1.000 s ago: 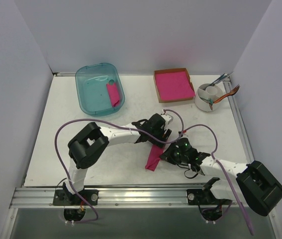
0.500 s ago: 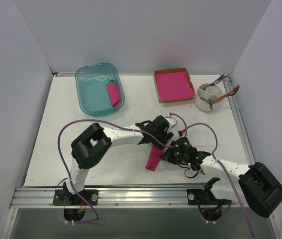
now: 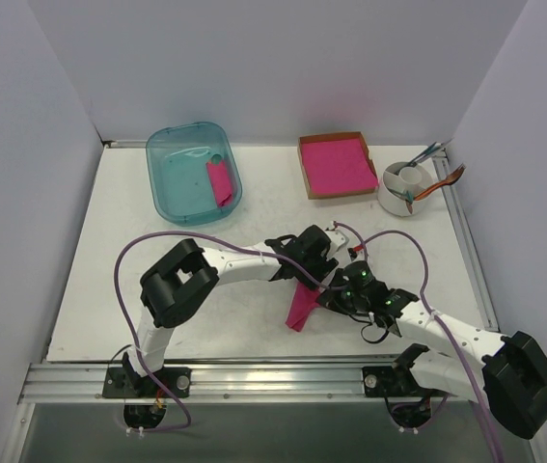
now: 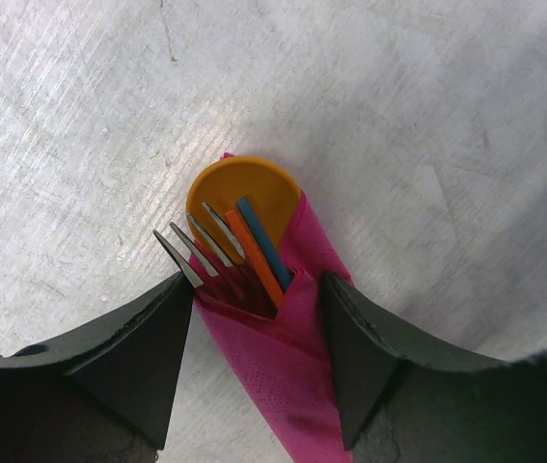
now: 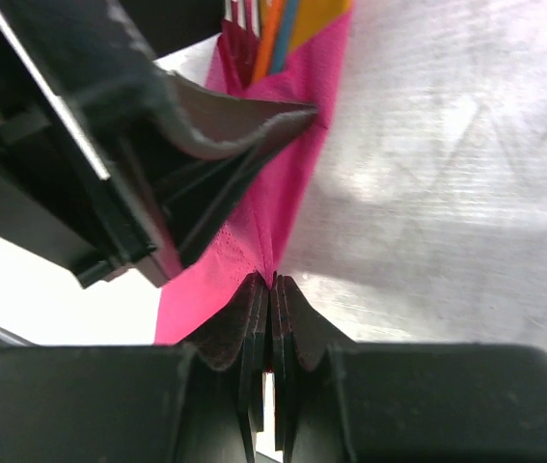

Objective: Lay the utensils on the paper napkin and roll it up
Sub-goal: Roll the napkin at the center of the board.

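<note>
Pale walls box in a white, scratched surface. Near its front edge we see the paper napkin, rolled into a narrow magenta bundle and lying between the two arms. The utensils stick out of its open end. The orange spoon shows its round bowl, and the fork spreads its tines partly across it. An orange strip and a blue strip lie just beside the tines.

The left fingers stand apart around that end of the roll, one on each side and close against the paper. We cannot tell whether they squeeze it. The right fingers are pressed fully together, and their tips meet a crease on the bundle's side farther down. We cannot tell whether any paper is caught between them.

At the back of the surface sit a teal bin holding another pink roll, a cardboard tray of pink sheets, and a white cup of cutlery.
</note>
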{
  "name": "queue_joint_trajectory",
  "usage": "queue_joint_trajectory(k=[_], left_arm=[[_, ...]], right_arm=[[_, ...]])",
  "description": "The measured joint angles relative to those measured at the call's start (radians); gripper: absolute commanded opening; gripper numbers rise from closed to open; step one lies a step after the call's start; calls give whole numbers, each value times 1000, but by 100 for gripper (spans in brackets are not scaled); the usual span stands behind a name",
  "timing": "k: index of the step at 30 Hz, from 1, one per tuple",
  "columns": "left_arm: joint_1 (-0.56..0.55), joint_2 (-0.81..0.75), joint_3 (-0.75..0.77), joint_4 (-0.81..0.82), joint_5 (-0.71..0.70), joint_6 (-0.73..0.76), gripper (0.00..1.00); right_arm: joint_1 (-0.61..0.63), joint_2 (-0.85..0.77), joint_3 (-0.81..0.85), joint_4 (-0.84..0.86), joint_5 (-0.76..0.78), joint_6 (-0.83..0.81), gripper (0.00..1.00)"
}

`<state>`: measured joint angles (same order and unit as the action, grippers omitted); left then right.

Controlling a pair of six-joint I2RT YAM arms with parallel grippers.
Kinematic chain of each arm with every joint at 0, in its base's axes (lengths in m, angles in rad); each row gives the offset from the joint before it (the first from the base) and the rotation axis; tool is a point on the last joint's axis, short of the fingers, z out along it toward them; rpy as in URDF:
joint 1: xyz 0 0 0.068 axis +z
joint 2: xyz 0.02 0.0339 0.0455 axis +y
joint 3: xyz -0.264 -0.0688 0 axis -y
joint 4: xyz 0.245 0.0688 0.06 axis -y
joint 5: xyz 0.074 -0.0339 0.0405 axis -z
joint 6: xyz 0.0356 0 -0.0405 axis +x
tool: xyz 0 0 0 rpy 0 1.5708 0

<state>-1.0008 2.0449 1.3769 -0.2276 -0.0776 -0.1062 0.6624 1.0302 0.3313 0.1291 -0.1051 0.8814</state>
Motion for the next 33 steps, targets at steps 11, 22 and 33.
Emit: queue_joint_trajectory(k=[11,22,33], left_arm=[[-2,1,0,7,0,16,64],[-2,1,0,11,-3,14,68],[35,-6,0,8,27,-35,76]], right_arm=[[-24,20,-2,-27,11,-17,0],[-40,79,-15,17,4,-19,0],[-39,79,-34,48,6,-8,0]])
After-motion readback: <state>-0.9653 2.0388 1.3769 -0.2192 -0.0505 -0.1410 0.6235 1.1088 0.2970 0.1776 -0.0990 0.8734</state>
